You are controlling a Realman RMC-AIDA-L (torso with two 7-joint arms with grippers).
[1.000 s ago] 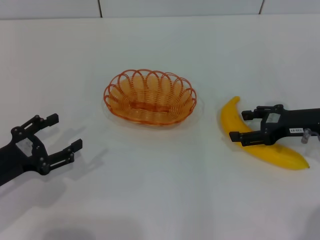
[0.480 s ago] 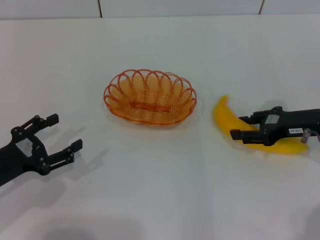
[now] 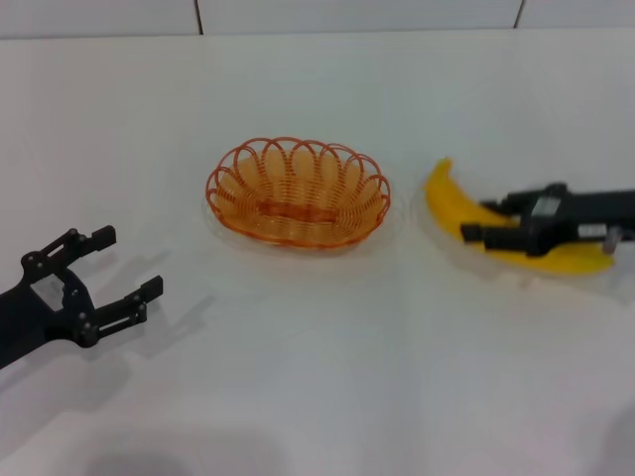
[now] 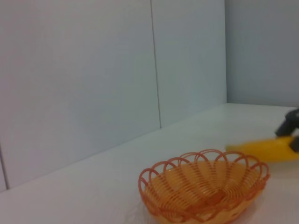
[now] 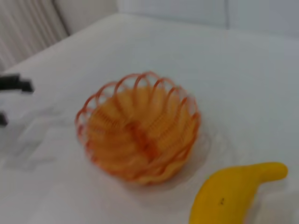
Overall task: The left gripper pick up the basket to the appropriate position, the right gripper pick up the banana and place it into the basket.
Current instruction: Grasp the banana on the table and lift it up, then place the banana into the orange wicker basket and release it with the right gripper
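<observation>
The orange wire basket (image 3: 298, 145) stands empty at the table's middle. It also shows in the left wrist view (image 4: 203, 193) and the right wrist view (image 5: 138, 135). My left gripper (image 3: 129, 262) is open and empty at the near left, well apart from the basket. My right gripper (image 3: 478, 220) is shut across the middle of the yellow banana (image 3: 446, 203), to the right of the basket. The banana's pointed end faces the basket. The banana also shows in the left wrist view (image 4: 268, 149) and the right wrist view (image 5: 229, 193).
The white table (image 3: 317, 377) runs back to a pale wall (image 3: 357, 12). Nothing else stands on it. The left gripper's fingertips (image 5: 14, 84) show far off in the right wrist view.
My right gripper has closed on the banana and lifted it slightly, turning it. The left arm and the basket have not moved.
</observation>
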